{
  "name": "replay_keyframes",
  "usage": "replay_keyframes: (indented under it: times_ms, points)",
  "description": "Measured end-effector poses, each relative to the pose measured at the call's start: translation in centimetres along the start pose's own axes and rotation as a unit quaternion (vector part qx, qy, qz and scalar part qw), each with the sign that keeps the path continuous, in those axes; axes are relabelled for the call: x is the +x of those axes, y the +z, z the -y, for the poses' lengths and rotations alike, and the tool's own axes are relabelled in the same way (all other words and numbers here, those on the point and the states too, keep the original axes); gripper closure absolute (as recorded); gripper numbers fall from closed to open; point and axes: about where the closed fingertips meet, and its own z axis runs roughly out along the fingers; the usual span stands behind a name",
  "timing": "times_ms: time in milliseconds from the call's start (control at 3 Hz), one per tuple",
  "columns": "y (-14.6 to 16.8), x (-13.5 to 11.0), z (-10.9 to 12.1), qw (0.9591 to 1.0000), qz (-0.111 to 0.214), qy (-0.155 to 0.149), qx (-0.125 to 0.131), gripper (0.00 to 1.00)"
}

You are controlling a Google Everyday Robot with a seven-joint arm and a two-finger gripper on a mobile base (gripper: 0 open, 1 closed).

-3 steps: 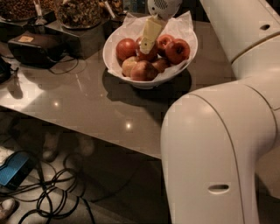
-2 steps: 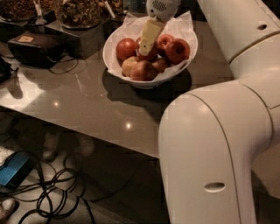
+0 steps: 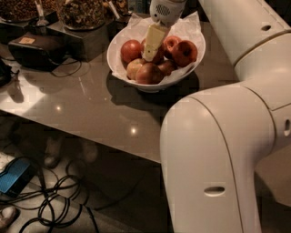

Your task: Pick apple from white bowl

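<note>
The white bowl [image 3: 119, 63], lined with crinkled white paper, stands on the grey table and holds several apples. My gripper [image 3: 149, 53] reaches down from above into the middle of the bowl. Its pale tip rests against a dark-red apple [image 3: 160, 53] at the centre, which it partly hides. No sticker shows on any apple, so I cannot tell which one is the sticker apple. A red apple [image 3: 131, 50] lies to the gripper's left and another red apple [image 3: 185, 53] to its right. Smaller yellowish-red apples [image 3: 146, 73] lie at the front.
Dark containers of nuts [image 3: 82, 13] stand at the back left, with a black box [image 3: 32, 48] and its cable beside them. My white arm [image 3: 218, 150] fills the right foreground. Cables and a blue device [image 3: 16, 175] lie on the floor below the table edge [image 3: 91, 141].
The gripper has sunk slightly lower among the apples in the bowl. The apples have not visibly moved.
</note>
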Motion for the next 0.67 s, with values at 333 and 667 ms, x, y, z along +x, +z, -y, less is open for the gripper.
replay_keyframes:
  times_ms: [333, 667]
  points:
    - [0.45, -0.13, -0.12, 1.0000, -0.003, -0.003, -0.005, 0.30]
    - [0.98, -0.21, -0.20, 0.9999, -0.006, -0.007, -0.010, 0.28]
